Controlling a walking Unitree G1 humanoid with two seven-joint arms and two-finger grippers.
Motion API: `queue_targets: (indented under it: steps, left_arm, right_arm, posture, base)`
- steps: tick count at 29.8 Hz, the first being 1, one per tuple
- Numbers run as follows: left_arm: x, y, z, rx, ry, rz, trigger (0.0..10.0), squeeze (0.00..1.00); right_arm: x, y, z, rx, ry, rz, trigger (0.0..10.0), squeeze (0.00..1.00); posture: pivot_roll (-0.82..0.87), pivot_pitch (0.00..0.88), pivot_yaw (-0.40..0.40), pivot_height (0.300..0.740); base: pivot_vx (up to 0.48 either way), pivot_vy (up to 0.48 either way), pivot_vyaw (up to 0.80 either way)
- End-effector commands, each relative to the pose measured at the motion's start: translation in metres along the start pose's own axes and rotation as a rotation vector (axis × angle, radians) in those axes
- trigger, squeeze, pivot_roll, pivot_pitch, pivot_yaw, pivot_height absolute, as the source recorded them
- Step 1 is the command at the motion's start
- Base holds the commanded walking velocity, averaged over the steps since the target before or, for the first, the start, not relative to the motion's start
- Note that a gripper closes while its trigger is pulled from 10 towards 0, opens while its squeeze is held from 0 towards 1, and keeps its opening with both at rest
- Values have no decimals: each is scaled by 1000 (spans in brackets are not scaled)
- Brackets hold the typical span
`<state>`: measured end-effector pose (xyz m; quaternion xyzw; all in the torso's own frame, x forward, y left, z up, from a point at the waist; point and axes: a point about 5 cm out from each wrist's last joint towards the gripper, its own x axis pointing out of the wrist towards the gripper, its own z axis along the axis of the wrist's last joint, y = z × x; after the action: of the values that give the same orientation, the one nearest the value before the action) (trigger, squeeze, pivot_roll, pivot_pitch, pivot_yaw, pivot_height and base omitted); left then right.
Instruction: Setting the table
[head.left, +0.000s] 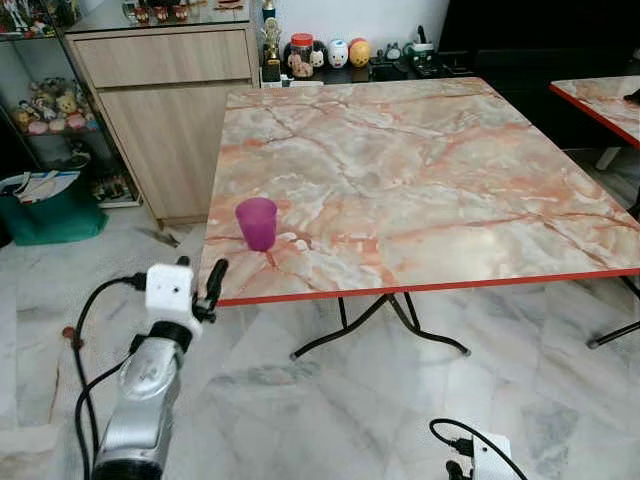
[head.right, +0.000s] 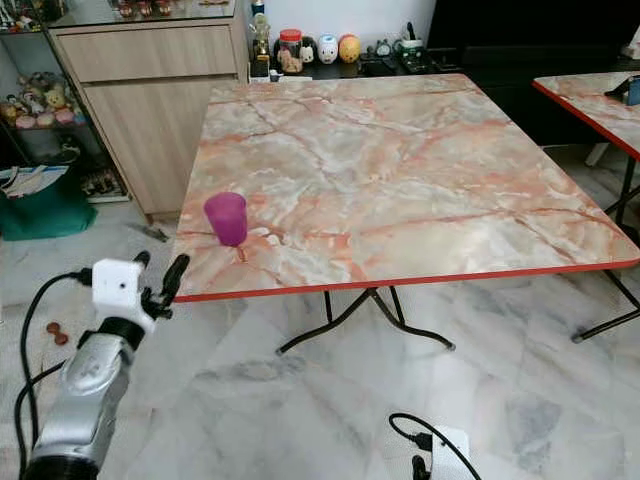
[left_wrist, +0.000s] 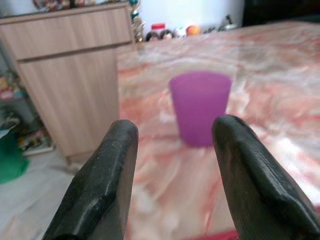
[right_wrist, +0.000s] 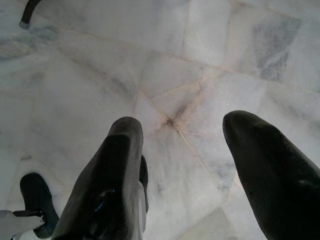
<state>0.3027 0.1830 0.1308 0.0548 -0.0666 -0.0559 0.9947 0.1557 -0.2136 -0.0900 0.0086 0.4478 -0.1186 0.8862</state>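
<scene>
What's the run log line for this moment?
left gripper: open, short of purple cup | cup: upright near table edge | right gripper: open, idle over floor

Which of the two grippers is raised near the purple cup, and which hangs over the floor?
The left gripper, open, is raised at the table edge, aimed at the purple cup. The right gripper, also open, hangs low above the marble floor.

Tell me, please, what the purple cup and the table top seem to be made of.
The purple cup looks like plastic: one even colour, matte, slightly see-through at the rim. The table top shows a pink and cream marble pattern with a glossy sheen; its thin red edge and light folding metal legs suggest printed laminate rather than real stone, though this is uncertain.
</scene>
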Motion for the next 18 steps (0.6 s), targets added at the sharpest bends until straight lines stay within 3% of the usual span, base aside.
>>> queue_targets:
  steps: [1,6,12,18]
  left_arm:
    - [7,-4,8,-24,-15,-18,10000,0]
    - [12,-10,13,-33,-26,-49,10000,0]
    - [13,-11,16,-46,-25,-47,10000,0]
    - [13,-13,17,-56,-23,-49,10000,0]
  right_arm:
    - [-1,-1,-7,20,26,-8,10000,0]
    - [-2,-1,-10,32,37,-17,10000,0]
    - [-2,0,-11,53,48,-25,10000,0]
    - [-2,2,-9,39,40,-16,10000,0]
  posture:
    - [45,0,-10,740]
    - [44,0,-8,740]
    - [46,0,-5,740]
    - [48,0,-7,740]
  base:
    - [0,0,0]
    - [0,0,0]
    - [269,0,-495]
    - [297,0,0]
